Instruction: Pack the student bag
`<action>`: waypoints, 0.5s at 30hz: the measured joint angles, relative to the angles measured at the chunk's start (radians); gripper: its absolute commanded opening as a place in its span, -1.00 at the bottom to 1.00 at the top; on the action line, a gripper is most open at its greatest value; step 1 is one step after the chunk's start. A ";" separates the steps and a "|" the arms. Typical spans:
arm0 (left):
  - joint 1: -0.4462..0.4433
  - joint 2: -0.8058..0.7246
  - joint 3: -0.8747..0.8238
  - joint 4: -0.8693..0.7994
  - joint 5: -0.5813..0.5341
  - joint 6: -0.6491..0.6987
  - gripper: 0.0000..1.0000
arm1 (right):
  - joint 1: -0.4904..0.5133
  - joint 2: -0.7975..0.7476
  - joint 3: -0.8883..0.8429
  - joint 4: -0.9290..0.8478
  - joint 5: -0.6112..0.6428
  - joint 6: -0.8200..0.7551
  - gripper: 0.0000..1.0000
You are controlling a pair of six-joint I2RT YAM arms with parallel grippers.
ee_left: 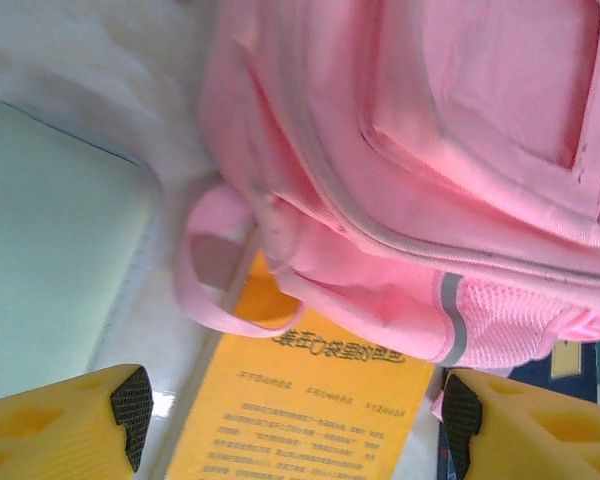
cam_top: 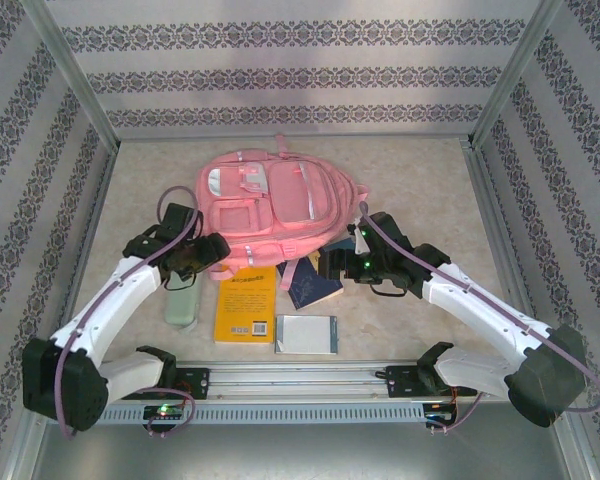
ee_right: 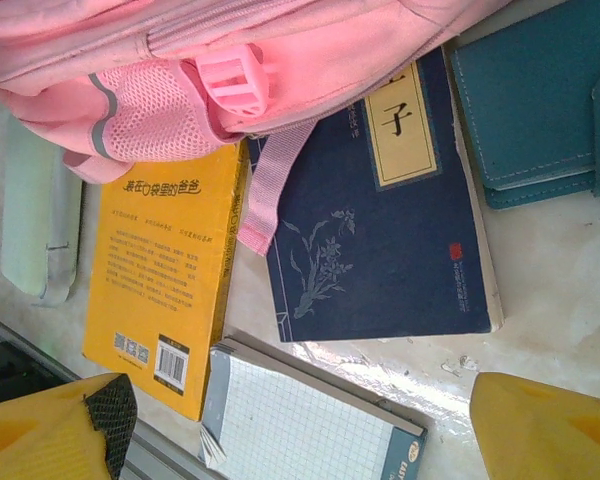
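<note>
The large pink fabric backpack lies flat on the pale table — the left gripper, jaws wide apart and empty, hovers at its near-left corner, the right gripper, wide open and holding nothing, just off its near-right corner

Bare bench lies open to the right of the bag and in a strip behind it, up to the walls. A narrower bare lane runs along its left side.

In front of the bag the way is crowded. The green case, yellow book, navy book, notepad and teal wallet lie close together. The bag's lower edge rests over the tops of both books, and a strap crosses the gap between them. A thin bare strip shows between the navy book and the notepad.

The walls, the posts and the near rail close the bench in. The left arm and right arm reach in across the front corners.
</note>
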 measured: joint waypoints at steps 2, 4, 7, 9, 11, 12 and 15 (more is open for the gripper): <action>0.021 -0.006 0.003 -0.049 -0.040 0.004 0.58 | 0.000 0.000 -0.004 -0.001 -0.001 0.000 0.76; 0.043 0.011 0.004 -0.106 -0.087 0.020 0.66 | 0.000 0.000 -0.004 -0.001 -0.005 0.000 0.77; 0.069 0.052 0.004 -0.175 -0.149 0.048 1.00 | 0.000 0.000 -0.004 -0.001 -0.012 -0.001 0.78; 0.079 0.077 0.003 -0.196 -0.174 0.070 1.00 | 0.000 0.000 -0.005 -0.001 -0.015 -0.001 0.78; 0.079 0.096 0.001 -0.201 -0.188 0.095 1.00 | 0.000 0.005 -0.005 0.000 -0.015 -0.001 0.78; 0.079 0.103 -0.001 -0.200 -0.191 0.106 1.00 | 0.000 0.008 -0.005 -0.001 -0.016 -0.001 0.78; 0.079 0.120 -0.021 -0.199 -0.195 0.141 1.00 | 0.000 0.016 -0.005 -0.001 -0.016 -0.002 0.79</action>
